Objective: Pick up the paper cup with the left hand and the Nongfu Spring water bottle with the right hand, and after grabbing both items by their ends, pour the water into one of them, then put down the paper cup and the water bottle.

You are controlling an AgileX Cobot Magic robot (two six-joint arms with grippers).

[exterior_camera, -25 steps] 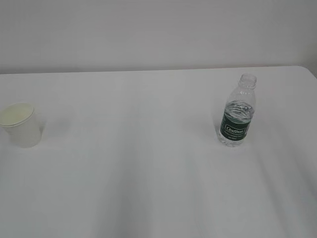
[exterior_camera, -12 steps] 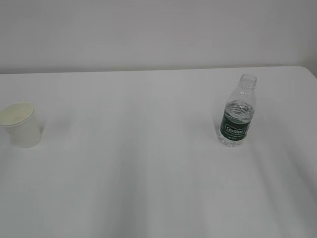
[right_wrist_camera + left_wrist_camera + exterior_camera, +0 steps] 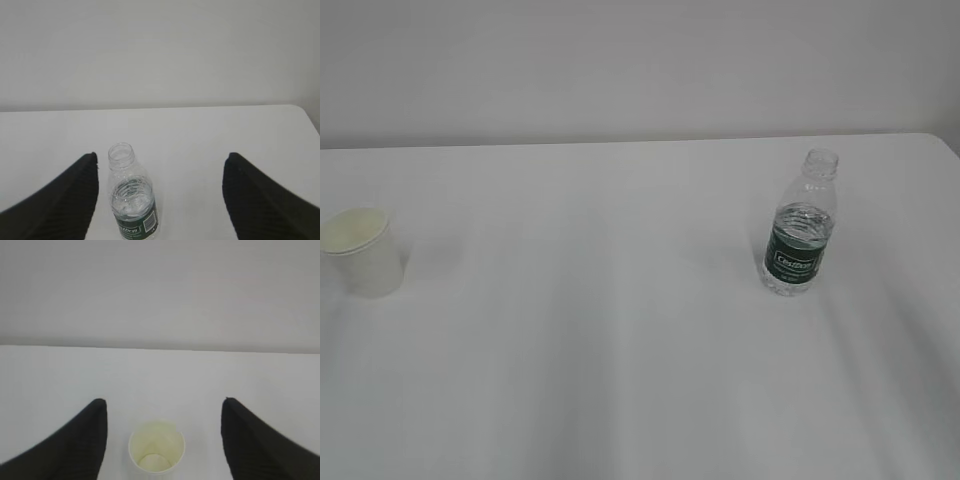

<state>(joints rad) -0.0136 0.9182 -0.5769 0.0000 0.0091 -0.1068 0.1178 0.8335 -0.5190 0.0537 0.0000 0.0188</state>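
The white paper cup stands upright at the table's left edge in the exterior view, its cream inside showing. In the left wrist view the paper cup sits between and beyond the black fingers of my left gripper, which is open and touches nothing. The uncapped Nongfu Spring water bottle stands upright on the right, with clear water up to its green label band. In the right wrist view the bottle stands close to the left finger of my open right gripper. Neither arm shows in the exterior view.
The white table runs back to a pale wall; its far right corner shows in the exterior view. Nothing but the cup and the bottle stands on it.
The cup sits in the same place in the exterior view as a second ago. The bottle has not moved.
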